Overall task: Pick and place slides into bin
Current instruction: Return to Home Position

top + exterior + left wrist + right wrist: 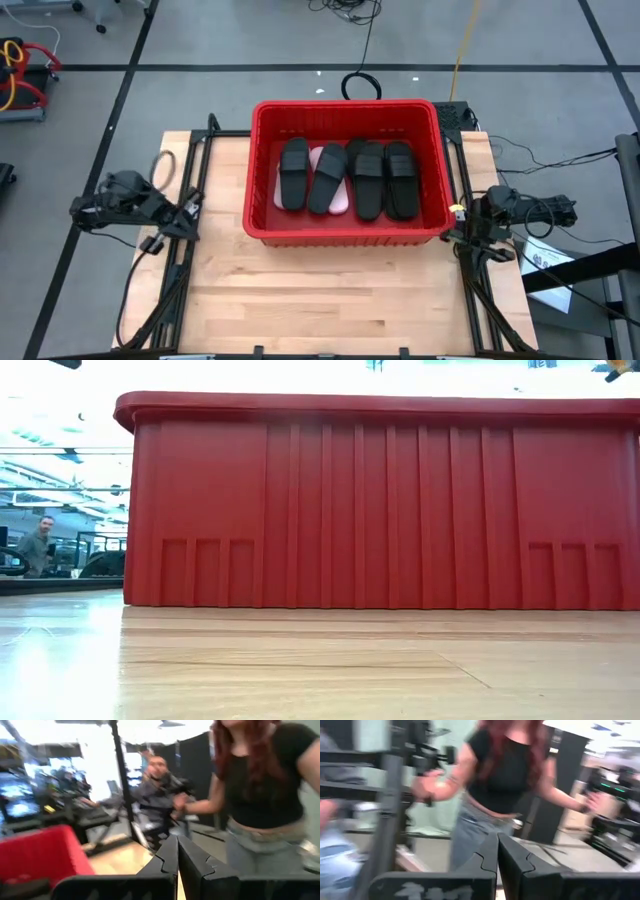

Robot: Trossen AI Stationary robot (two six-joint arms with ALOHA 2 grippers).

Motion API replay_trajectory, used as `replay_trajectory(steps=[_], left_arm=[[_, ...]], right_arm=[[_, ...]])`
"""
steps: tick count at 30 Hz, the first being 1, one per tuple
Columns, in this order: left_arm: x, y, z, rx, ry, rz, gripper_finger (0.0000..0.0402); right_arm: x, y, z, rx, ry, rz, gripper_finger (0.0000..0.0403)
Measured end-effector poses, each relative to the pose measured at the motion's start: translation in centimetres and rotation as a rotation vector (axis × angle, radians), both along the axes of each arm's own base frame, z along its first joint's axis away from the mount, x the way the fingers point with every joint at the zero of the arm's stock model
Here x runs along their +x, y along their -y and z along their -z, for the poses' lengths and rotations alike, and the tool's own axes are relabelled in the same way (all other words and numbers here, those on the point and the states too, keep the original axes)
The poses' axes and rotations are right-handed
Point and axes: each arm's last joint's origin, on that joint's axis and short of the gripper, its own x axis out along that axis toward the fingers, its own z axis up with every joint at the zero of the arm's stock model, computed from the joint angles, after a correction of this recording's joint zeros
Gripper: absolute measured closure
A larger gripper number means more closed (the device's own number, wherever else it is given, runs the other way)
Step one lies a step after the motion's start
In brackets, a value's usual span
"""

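Pale wooden table (300, 670) under red bin (380, 500), person (37, 545) in room behind

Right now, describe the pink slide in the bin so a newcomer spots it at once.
Find the red bin at the far middle of the table. Inside, black slides lie side by side; the pink slide lies mostly covered under the two at the row's left end, seen from above. It's the only pale thing among black ones.

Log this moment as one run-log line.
slides: in bin, black over pink | table: no slides visible | left gripper: shut, left of bin | right gripper: shut, right of bin
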Motion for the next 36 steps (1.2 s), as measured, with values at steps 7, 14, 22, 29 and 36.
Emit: replay_trajectory(steps=[7, 14, 22, 29, 36], left_arm=[[2.1, 0.3, 3.1, 0.011, 0.001, 0.107, 0.0400], [3.7, 0.5, 6.2, -0.021, 0.030, 0.175, 0.0388], [4.2, 0.7, 8.2, -0.003, 0.026, 0.256, 0.0395], [4.6, 0.8, 10.2, 0.047, 0.011, 0.305, 0.0384], [4.7, 0.8, 10.5, 0.075, 0.009, 0.309, 0.0399]], right_arm=[[0.2, -0.2, 1.4, 0.003, 0.022, -0.142, 0.0403], [0.4, -0.2, 2.1, 0.007, 0.074, -0.150, 0.0403], [0.1, -0.5, 2.2, -0.002, 0.048, -0.235, 0.0403], [0.1, -0.6, 2.3, -0.004, 0.032, -0.256, 0.0403], [0.1, -0.7, 2.5, -0.007, 0.023, -0.259, 0.0403]])
